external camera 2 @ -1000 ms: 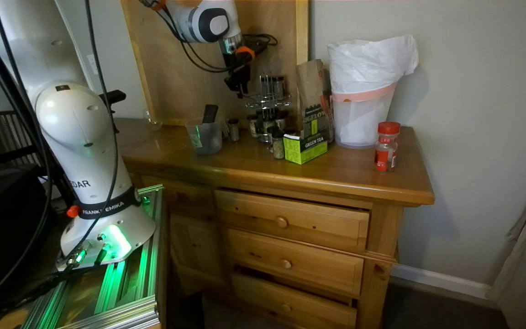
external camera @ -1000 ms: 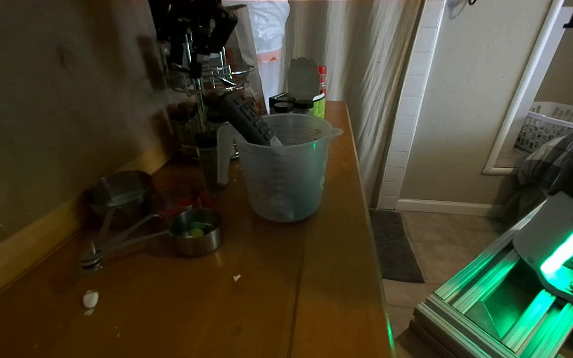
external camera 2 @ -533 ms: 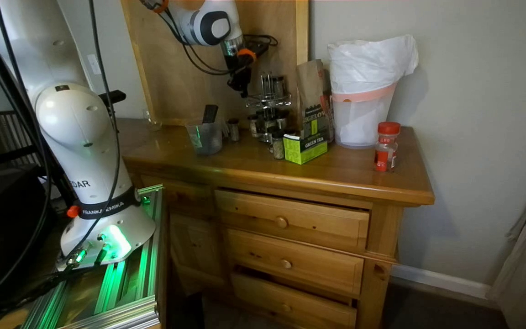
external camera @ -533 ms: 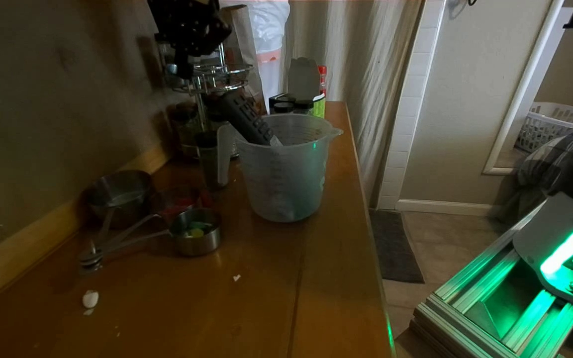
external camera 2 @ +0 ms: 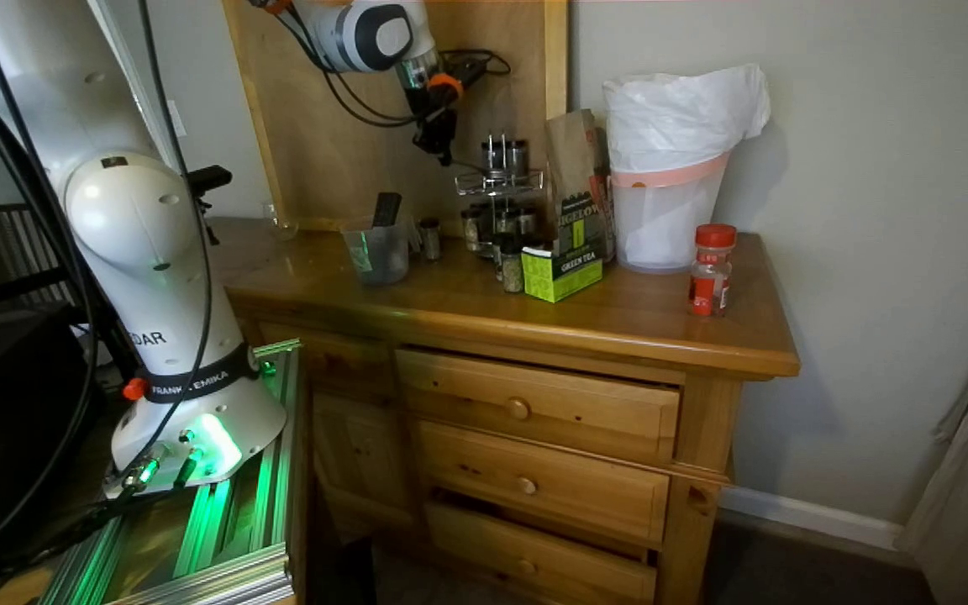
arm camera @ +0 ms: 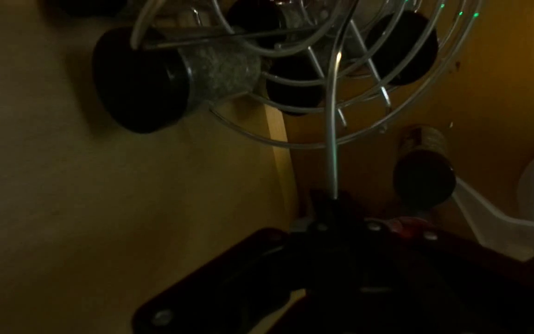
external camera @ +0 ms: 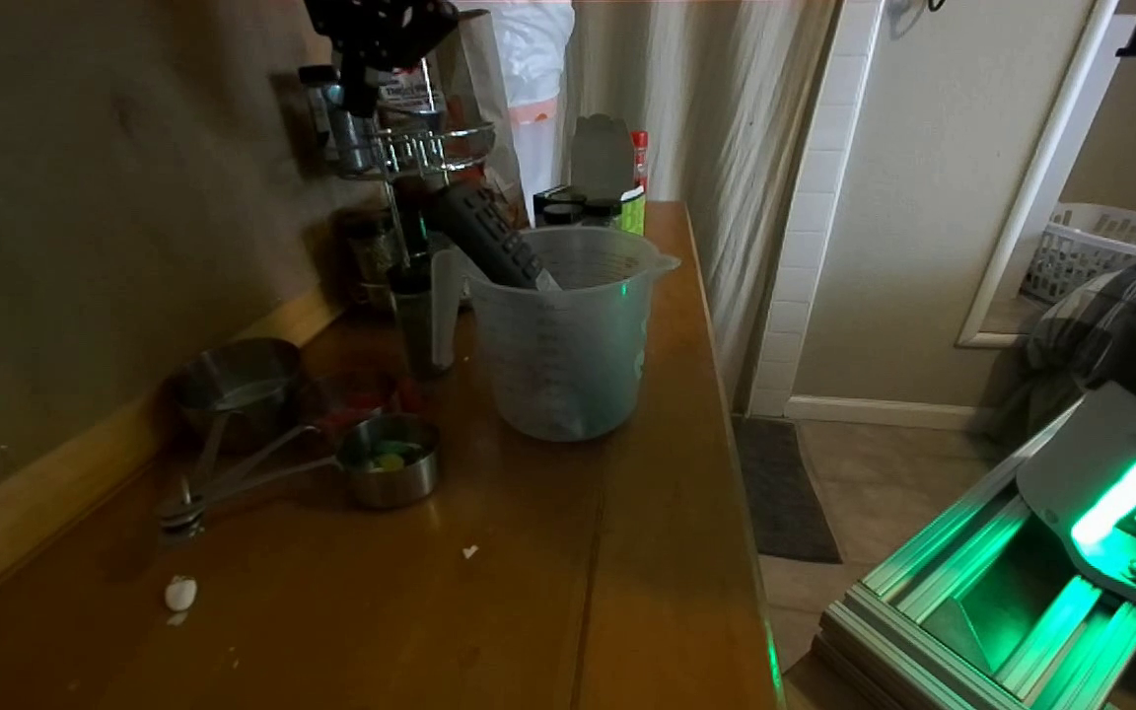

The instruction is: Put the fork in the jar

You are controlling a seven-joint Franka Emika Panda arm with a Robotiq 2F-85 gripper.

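Note:
My gripper (arm camera: pixel 334 199) is shut on the fork (arm camera: pixel 332 125), a slim silvery utensil. The fork points away from the fingertips over a wire rack in the wrist view. In an exterior view the gripper (external camera 2: pixel 448 160) hangs above the dresser at the rack's upper tier, with the fork (external camera 2: pixel 469 166) a thin line beside its tips. The gripper (external camera: pixel 361 104) is high at the back in an exterior view, where the fork is hard to make out. The jar (external camera: pixel 568 345), a large translucent pitcher, stands upright; it also shows here (external camera 2: pixel 379 256). A dark-handled utensil (external camera: pixel 489 237) leans in it.
The wire spice rack (external camera 2: pixel 497 183) with several small jars stands directly by the gripper. A spice jar (external camera 2: pixel 429 239) stands beside the jar. A green tea box (external camera 2: pixel 564 273) and a lined bin (external camera 2: pixel 669 210) are farther along. Metal measuring cups (external camera: pixel 390 463) lie near the wall.
The gripper dipped slightly, then rose above its earlier height. The wire rack has turned and shifted a little, so more small jars show on its upper tier. The jar has not moved.

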